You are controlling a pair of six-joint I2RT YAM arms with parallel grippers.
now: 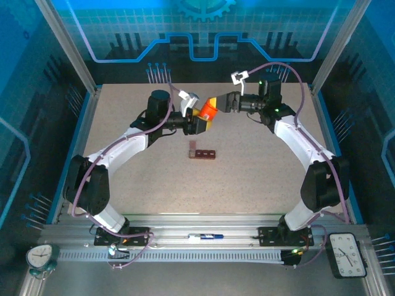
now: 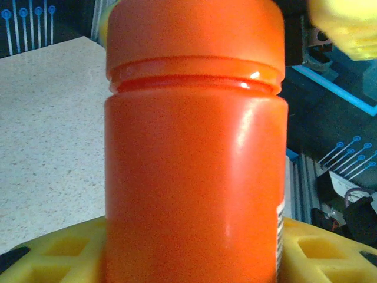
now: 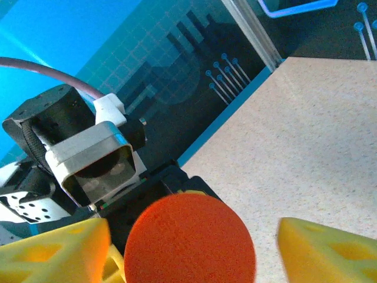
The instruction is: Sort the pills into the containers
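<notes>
Orange bottle (image 2: 194,177) gripped by the left gripper (image 1: 203,122), containers (image 1: 202,153) lying apart on the table (image 1: 259,179)

The left gripper is closed on the bottle body. The right gripper (image 1: 219,103) stands open around the cap (image 3: 189,239), with a yellow finger (image 3: 324,250) on each side, not pressing it. The containers, a dark red-brown bar, lie nearer the arm bases and well apart from both grippers. Their content is too small to tell. The left wrist view shows the cap seated on the bottle; the top view shows the bar

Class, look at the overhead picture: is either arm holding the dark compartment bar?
No, the compartment bar lies on the table with nothing touching it; the orange bottle is the thing held up.
</notes>
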